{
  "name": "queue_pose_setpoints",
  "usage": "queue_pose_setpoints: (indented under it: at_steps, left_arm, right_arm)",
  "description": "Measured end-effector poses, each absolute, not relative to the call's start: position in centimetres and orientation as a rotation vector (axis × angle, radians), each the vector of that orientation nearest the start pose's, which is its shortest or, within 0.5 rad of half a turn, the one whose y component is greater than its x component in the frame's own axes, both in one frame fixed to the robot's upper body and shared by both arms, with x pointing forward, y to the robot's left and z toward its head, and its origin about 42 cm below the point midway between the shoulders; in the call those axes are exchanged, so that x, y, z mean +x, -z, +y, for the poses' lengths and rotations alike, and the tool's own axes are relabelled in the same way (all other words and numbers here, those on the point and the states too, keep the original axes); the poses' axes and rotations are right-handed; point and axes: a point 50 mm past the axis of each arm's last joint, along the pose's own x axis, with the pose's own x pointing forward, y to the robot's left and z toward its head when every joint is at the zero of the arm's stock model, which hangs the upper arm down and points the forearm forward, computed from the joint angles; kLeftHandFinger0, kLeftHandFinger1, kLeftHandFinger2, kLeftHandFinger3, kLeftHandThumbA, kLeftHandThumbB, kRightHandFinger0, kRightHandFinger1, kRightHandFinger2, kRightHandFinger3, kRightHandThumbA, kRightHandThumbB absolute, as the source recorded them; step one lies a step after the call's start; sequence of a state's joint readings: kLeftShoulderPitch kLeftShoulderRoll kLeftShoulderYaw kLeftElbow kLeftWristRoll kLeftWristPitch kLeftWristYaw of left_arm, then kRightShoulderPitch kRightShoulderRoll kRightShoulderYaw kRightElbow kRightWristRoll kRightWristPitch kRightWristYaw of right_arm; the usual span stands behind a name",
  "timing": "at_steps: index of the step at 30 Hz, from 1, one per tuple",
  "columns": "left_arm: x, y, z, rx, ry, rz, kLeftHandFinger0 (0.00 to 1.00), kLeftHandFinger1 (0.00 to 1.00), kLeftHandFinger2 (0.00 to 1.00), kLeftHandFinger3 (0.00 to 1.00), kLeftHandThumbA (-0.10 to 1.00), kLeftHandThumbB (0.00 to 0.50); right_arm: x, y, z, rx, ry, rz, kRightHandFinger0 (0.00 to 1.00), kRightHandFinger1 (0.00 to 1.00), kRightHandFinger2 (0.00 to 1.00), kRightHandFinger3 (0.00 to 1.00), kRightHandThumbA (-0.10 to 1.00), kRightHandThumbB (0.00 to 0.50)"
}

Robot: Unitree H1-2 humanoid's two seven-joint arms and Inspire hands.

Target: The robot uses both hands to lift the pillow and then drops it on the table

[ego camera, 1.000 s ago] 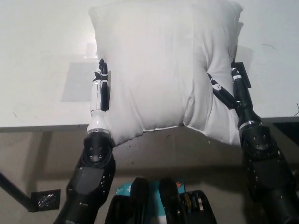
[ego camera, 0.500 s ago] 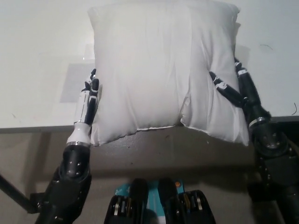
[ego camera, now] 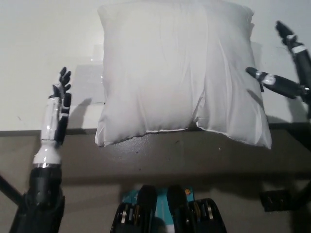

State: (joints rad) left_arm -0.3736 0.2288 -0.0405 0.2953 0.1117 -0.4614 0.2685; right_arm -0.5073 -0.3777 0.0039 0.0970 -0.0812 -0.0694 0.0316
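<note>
Pillow [ego camera: 180,68], white and plump, overhangs the table [ego camera: 43,53] edge between the released left hand [ego camera: 57,109] and right hand [ego camera: 289,68].

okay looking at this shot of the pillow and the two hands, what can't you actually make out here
- Table under the pillow: hidden by the pillow in the head view, so whether the pillow rests fully on it cannot be told.
- Pillow's near edge: it overhangs the table front; its underside is out of sight.
- Right hand: open, but cut off by the picture's right edge.
- Left hand: open and clear of the pillow; its palm side is turned away.
</note>
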Motion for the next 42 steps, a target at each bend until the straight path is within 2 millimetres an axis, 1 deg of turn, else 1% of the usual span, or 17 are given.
queue_pose_setpoints:
  at_steps: [5, 6, 7, 9, 10, 12, 14, 16, 18, 21, 22, 23, 27, 28, 31, 35, 42]
  left_arm:
    - [36.3, -19.2, 27.4, 0.25, -0.165, -0.651, 1.0, 1.0, 1.0, 1.0, 1.0, 0.186]
    - [35.9, -19.3, 27.6, 0.25, -0.171, -0.66, 1.0, 1.0, 1.0, 1.0, 1.0, 0.228]
    - [35.4, -19.4, 27.8, 0.249, -0.177, -0.668, 1.0, 1.0, 1.0, 1.0, 1.0, 0.222]
    - [34.4, -19.6, 27.9, 0.236, -0.189, -0.681, 1.0, 1.0, 1.0, 1.0, 1.0, 0.227]
    - [34.1, -19.6, 27.9, 0.231, -0.194, -0.682, 1.0, 1.0, 1.0, 1.0, 1.0, 0.264]
    - [32.7, -19.2, 27.8, 0.205, -0.204, -0.672, 1.0, 1.0, 1.0, 1.0, 1.0, 0.272]
    - [31.7, -18.6, 27.5, 0.189, -0.202, -0.652, 1.0, 1.0, 1.0, 1.0, 1.0, 0.212]
    - [30.4, -17.2, 27.3, 0.174, -0.2, -0.607, 1.0, 1.0, 1.0, 1.0, 1.0, 0.224]
    - [29.1, -15.8, 27.1, 0.163, -0.198, -0.558, 1.0, 1.0, 1.0, 1.0, 1.0, 0.247]
    - [27.2, -13.5, 26.8, 0.15, -0.199, -0.478, 1.0, 1.0, 1.0, 1.0, 1.0, 0.221]
    - [26.4, -12.5, 26.7, 0.149, -0.198, -0.441, 1.0, 1.0, 1.0, 1.0, 1.0, 0.213]
    - [25.7, -11.7, 26.7, 0.149, -0.197, -0.411, 1.0, 1.0, 1.0, 1.0, 1.0, 0.212]
    - [24.8, -9.1, 26.2, 0.141, -0.183, -0.316, 1.0, 1.0, 1.0, 1.0, 1.0, 0.233]
    - [24.8, -8.8, 26.1, 0.137, -0.177, -0.303, 1.0, 1.0, 1.0, 1.0, 1.0, 0.226]
    - [24.9, -8.2, 25.9, 0.133, -0.16, -0.282, 1.0, 1.0, 1.0, 1.0, 1.0, 0.203]
    - [24.9, -7.9, 25.7, 0.128, -0.145, -0.27, 1.0, 1.0, 1.0, 1.0, 1.0, 0.212]
    - [25.2, -7.5, 25.7, 0.12, -0.129, -0.255, 1.0, 1.0, 1.0, 1.0, 1.0, 0.247]
  right_arm:
    - [38.8, -28.3, -31.9, -0.514, -0.028, -0.498, 1.0, 1.0, 1.0, 1.0, 1.0, 0.389]
    - [38.2, -28.2, -32.1, -0.518, -0.027, -0.501, 1.0, 1.0, 1.0, 1.0, 1.0, 0.433]
    - [37.4, -27.9, -32.3, -0.522, -0.029, -0.497, 1.0, 1.0, 1.0, 1.0, 1.0, 0.463]
    - [35.9, -27.4, -32.4, -0.525, -0.034, -0.5, 1.0, 1.0, 1.0, 1.0, 1.0, 0.456]
    - [35.3, -27.1, -32.4, -0.526, -0.036, -0.499, 1.0, 1.0, 1.0, 1.0, 1.0, 0.405]
    - [33.7, -26.0, -32.3, -0.532, -0.041, -0.492, 1.0, 1.0, 1.0, 1.0, 1.0, 0.396]
    - [32.6, -24.7, -32.2, -0.536, -0.042, -0.476, 1.0, 1.0, 1.0, 1.0, 1.0, 0.295]
    - [31.0, -22.4, -31.7, -0.524, -0.035, -0.447, 1.0, 1.0, 1.0, 1.0, 1.0, 0.269]
    - [29.3, -19.8, -31.3, -0.512, -0.026, -0.403, 1.0, 1.0, 1.0, 1.0, 1.0, 0.286]
    - [26.9, -15.9, -30.6, -0.496, -0.025, -0.311, 1.0, 1.0, 1.0, 1.0, 1.0, 0.296]
    - [25.8, -14.2, -30.4, -0.489, -0.027, -0.266, 1.0, 1.0, 1.0, 1.0, 1.0, 0.214]
    - [24.9, -12.8, -30.2, -0.485, -0.03, -0.228, 1.0, 1.0, 1.0, 1.0, 1.0, 0.195]
    - [21.5, -8.7, -29.9, -0.468, -0.05, -0.112, 1.0, 1.0, 1.0, 1.0, 1.0, 0.182]
    - [20.8, -8.1, -29.8, -0.468, -0.055, -0.101, 1.0, 1.0, 1.0, 1.0, 1.0, 0.215]
    - [20.1, -7.3, -29.6, -0.457, -0.058, -0.099, 1.0, 1.0, 1.0, 1.0, 1.0, 0.205]
    - [20.2, -7.0, -29.4, -0.45, -0.058, -0.126, 1.0, 1.0, 1.0, 1.0, 1.0, 0.146]
    - [20.9, -6.9, -29.2, -0.468, -0.068, -0.15, 1.0, 1.0, 1.0, 1.0, 1.0, 0.161]
